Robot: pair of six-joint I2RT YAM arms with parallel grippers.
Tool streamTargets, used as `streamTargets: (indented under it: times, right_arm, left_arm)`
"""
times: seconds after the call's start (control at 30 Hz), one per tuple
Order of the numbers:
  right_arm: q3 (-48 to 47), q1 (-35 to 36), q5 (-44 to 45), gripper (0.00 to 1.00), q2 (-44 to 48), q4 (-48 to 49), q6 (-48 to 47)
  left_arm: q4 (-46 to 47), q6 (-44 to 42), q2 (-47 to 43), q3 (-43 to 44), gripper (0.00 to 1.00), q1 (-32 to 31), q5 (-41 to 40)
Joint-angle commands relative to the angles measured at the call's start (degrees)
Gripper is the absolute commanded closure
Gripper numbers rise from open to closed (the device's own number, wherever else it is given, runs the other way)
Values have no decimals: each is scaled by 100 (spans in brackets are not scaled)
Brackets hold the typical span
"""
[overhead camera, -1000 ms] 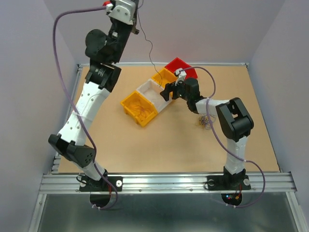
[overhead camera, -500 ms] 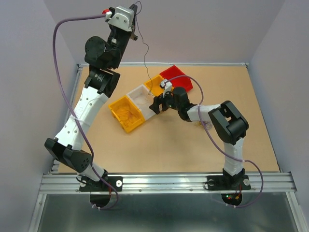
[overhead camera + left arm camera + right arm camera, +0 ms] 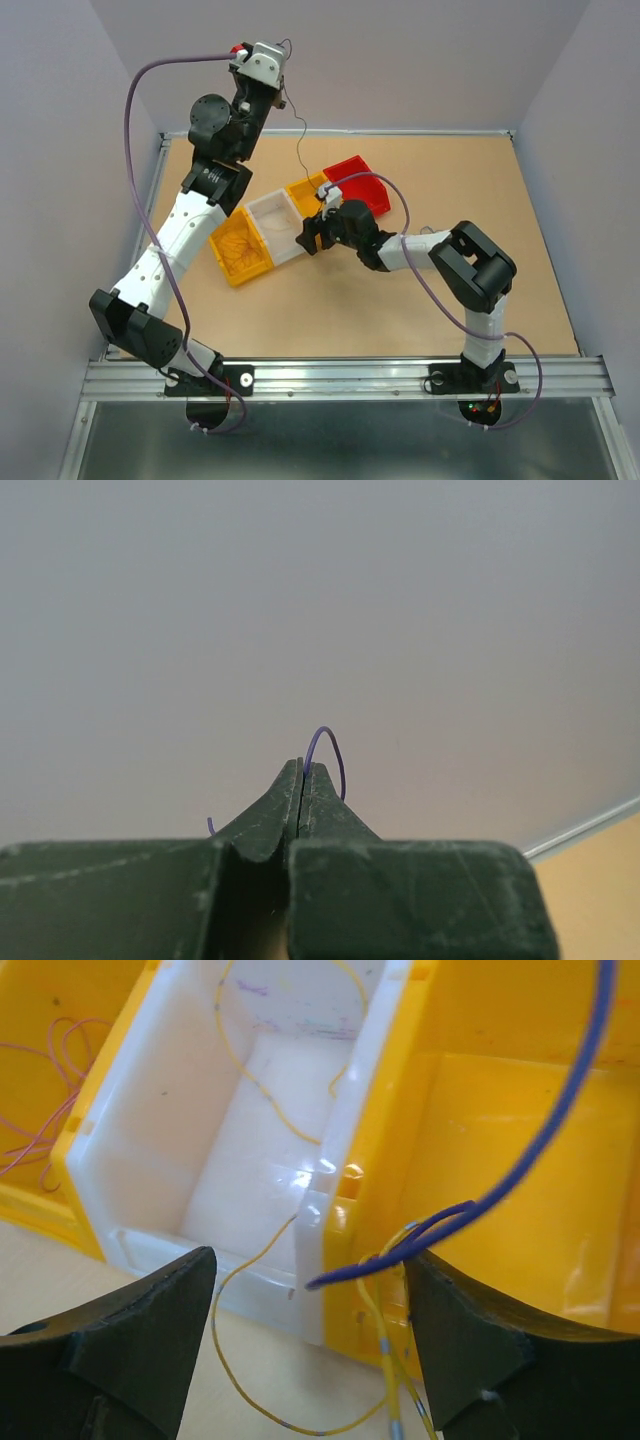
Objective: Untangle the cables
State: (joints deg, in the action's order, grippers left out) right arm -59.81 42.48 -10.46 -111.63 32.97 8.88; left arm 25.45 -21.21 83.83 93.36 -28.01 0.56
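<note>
- Cables (image 3: 385, 1257): the knot sits at the near lip of the yellow bin (image 3: 480, 1140), right by the wall it shares with the white bin (image 3: 250, 1130).
- The blue-purple wire (image 3: 570, 1100) climbs out of that knot and leaves the frame. The yellow wire (image 3: 245, 1290) trails from the white bin over its front lip onto the table (image 3: 280, 1390).
- Left gripper (image 3: 302, 780): jaws are pressed flat together on the blue-purple wire, and a short loop pokes past the tips. The arm is up high over the bins (top view). My read is that the height puts tension on that strand so it lifts clear of the tangle.
- Right gripper (image 3: 308, 1290): jaws are spread wide and hold nothing, with the knot just ahead of the gap. It is probably lined up to pin the yellow strands while the other arm pulls.
- The second yellow bin (image 3: 30, 1020), left of the white one, holds thin pink wires (image 3: 40, 1090) (one colour per bin is my guess).
- The red bin (image 3: 362, 183) ends the row. I can't tell its contents.
- Labels: no readable writing on the bins, wires or arms.
</note>
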Motion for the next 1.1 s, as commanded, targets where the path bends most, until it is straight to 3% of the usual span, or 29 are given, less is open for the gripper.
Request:
streamTargets:
  times: [0.0,0.03,0.13,0.53,0.63,0.77,0.83,1.07]
  right_arm:
    - [128,-20,589,25,449,368,192]
    - [145,-20,615,34,467,359,210]
    - [163,-20,633,48,502,359,219]
    - [154,-12,606,47,625,359,166]
    - [93,-12,615,65,625,368,192]
    - [5,32,571,76,608,350,201]
    - [-57,76,580,88,599,342,201]
    - [-355,278,975,99,547,0,61]
  left_arm:
    - [601,-252,-543,-151,100,15,-363]
    - [619,-261,-648,-230,100,32,-416]
    - [645,-278,-824,-362,100,67,-451]
    - [707,-568,-1527,-881,100,120,-864]
    - [707,-735,-1554,-934,100,120,-1013]
    - [742,-1025,-1537,-987,100,164,-1233]
    - [768,-1069,-1545,-1013,100,225,-1268]
    - [1198,-1701,-1528,-1022,100,480,-1575]
